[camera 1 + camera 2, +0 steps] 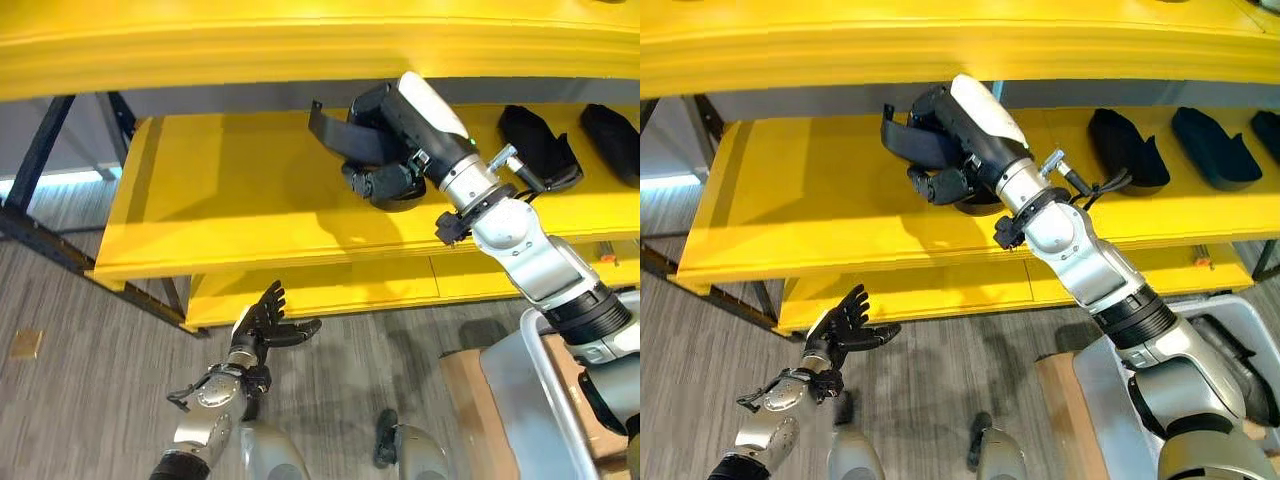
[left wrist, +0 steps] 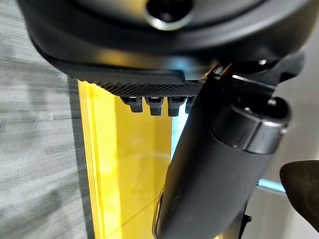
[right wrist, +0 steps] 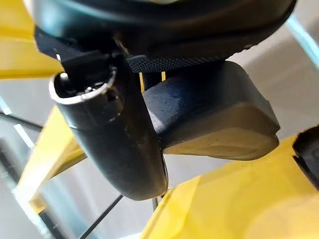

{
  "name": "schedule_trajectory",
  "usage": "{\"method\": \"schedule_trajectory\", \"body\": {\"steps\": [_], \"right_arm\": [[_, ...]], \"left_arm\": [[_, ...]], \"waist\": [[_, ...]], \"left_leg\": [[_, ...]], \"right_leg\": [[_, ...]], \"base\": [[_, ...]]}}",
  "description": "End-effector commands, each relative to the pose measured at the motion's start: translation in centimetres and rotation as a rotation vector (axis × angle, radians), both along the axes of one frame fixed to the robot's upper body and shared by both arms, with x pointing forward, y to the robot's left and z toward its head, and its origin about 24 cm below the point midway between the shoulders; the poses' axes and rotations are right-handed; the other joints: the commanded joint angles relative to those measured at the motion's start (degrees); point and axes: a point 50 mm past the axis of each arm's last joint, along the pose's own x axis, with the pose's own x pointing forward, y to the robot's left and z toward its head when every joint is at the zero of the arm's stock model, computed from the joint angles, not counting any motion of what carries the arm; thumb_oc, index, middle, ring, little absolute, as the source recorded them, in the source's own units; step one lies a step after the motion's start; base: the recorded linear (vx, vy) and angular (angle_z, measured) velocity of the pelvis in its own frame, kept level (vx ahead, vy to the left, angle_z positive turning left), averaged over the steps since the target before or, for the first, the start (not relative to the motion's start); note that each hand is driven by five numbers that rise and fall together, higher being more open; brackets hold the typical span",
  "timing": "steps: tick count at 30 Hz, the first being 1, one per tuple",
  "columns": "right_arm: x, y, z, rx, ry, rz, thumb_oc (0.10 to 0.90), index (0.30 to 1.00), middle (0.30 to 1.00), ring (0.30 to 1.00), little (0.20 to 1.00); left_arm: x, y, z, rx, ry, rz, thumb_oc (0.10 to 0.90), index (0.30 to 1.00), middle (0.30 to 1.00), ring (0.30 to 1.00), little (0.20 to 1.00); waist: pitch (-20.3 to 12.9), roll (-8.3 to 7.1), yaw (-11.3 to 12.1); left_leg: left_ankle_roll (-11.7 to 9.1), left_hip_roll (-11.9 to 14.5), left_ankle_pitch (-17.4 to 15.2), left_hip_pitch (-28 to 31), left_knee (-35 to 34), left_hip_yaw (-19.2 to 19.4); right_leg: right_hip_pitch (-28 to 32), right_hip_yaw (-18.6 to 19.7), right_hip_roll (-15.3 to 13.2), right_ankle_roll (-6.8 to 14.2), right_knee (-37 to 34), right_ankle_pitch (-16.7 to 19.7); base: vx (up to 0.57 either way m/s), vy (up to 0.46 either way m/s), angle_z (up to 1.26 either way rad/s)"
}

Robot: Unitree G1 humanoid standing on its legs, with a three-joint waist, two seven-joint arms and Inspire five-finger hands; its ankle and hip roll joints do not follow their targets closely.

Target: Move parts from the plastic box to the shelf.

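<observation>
Right hand point(image 1: 400, 150) is reaching onto the middle board of the yellow shelf point(image 1: 230, 200), and my fingers are curling round a black part point(image 1: 345, 135), clamping it against the palm; a flat black tab of that part is sticking out toward my left side. In the right wrist view, the same dark part point(image 3: 209, 114) is sitting between my thumb point(image 3: 114, 139) and the palm, just above the yellow board. I am holding the part low over the board, and I cannot tell whether it is touching the surface. Further toward my right on the same board, two more black parts are lying: one point(image 1: 535, 140) just beside my right forearm and another point(image 1: 612, 135) near the edge of the head view; the right eye view is showing a sliver of a third point(image 1: 1270, 125) beyond them. All of these are resting flat on the board, apart from one another. Left hand point(image 1: 265, 325) is hanging low in front of the shelf's lower board, over the grey floor point(image 1: 80, 400), with fingers spread and straight, holding nothing. In the left wrist view, my left thumb point(image 2: 214, 169) is standing out beside the row of fingertips point(image 2: 154, 104), with the yellow shelf edge past them. At my lower right, the rim of the pale plastic box point(image 1: 550, 380) is showing beside my right arm, with brown cardboard point(image 1: 475, 400) just beside it on the floor side.
</observation>
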Motion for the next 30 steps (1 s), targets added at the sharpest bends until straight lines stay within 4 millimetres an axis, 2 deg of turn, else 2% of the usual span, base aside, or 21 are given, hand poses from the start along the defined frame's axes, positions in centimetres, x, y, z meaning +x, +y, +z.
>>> {"method": "schedule_trajectory", "body": {"steps": [1,6,16,24,30], "right_arm": [[-2.5,0.5,9.2,0.167,-0.390,0.053,0.400,0.300,0.300,0.300,0.300],[-3.0,0.4,9.3,0.184,-0.405,0.063,0.400,0.300,0.300,0.300,0.300],[-2.9,0.6,9.9,0.139,-0.445,0.034,0.400,0.300,0.300,0.300,0.300],[-1.4,0.2,9.8,0.066,-0.408,-0.038,0.400,0.300,0.300,0.300,0.300],[2.0,-1.4,8.5,0.006,-0.298,-0.191,0.400,0.300,0.300,0.300,0.300]], "left_arm": [[0.9,0.4,4.3,0.033,-0.230,-0.018,0.900,1.000,1.000,1.000,1.000],[1.0,0.4,4.4,0.049,-0.232,-0.024,0.900,1.000,1.000,1.000,1.000],[1.0,0.2,4.6,0.060,-0.244,-0.046,0.900,1.000,1.000,1.000,1.000],[0.9,0.7,4.8,0.063,-0.249,-0.035,0.900,1.000,1.000,1.000,1.000],[0.8,0.8,5.6,0.057,-0.285,-0.051,0.900,1.000,1.000,1.000,1.000]], "waist": [[-6.3,-4.33,3.0],[-7.2,-5.37,2.6],[-7.6,-6.83,2.8],[-6.5,-7.47,3.4],[-4.1,-7.06,4.8]], "left_leg": [[0.8,0.3,-5.4,-3.5,8.0,-0.9],[1.4,-0.7,-8.0,-4.6,11.0,0.7],[1.9,-1.3,-9.7,-6.4,12.9,1.1],[2.0,-1.1,-9.8,-7.5,13.4,0.9],[2.1,-1.3,-9.3,-9.6,13.7,0.0]], "right_leg": [[12.3,-1.1,-6.9,4.9,-12.4,1.4],[12.7,-1.0,-7.9,5.7,-14.7,2.8],[12.2,-1.2,-8.2,6.5,-15.7,3.8],[11.1,-1.4,-8.0,6.6,-15.3,4.0],[9.1,-1.9,-8.2,6.7,-14.3,4.4]], "base": [[0.13,0.112,0.03],[0.10,0.083,0.10],[0.05,0.031,0.01],[-0.01,-0.003,-0.01],[-0.04,-0.002,0.00]]}}
